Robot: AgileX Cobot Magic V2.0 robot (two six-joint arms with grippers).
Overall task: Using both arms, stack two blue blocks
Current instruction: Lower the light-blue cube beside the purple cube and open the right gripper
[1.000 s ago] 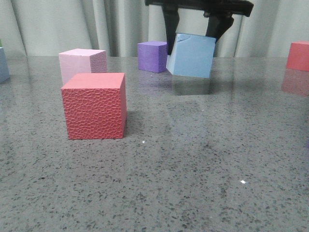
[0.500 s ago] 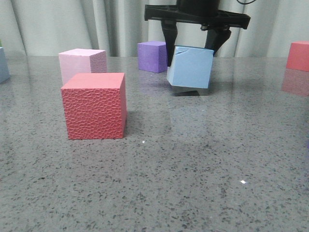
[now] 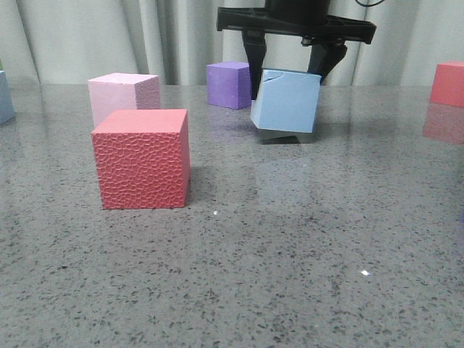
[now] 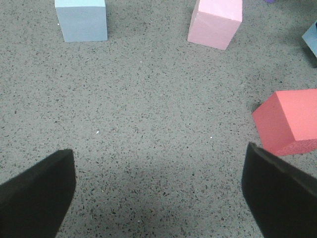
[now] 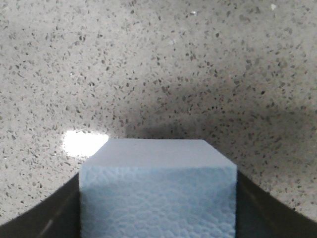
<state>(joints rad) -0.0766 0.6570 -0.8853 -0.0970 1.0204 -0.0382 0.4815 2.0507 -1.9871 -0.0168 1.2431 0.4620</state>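
While right gripper (image 3: 290,61) is clamping tilted blue block (image 3: 286,101) just off table (image 3: 239,254), judging: keep squeeze firm, level it before placing. Left gripper (image 4: 158,191) hanging spread, holding nothing; second blue block (image 4: 81,20) lying well ahead, awaiting pickup.

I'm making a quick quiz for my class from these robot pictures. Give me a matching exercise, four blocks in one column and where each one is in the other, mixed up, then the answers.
Things:
1. blue block with the crack
2. red textured block
3. purple block
4. second blue block

Places:
A. at the back of the table, by the curtain
B. nearest the front camera, just in front of the pink block
C. tilted between the right gripper's fingers
D. on the table ahead of the left gripper, apart from it

Pairs: 1-C, 2-B, 3-A, 4-D
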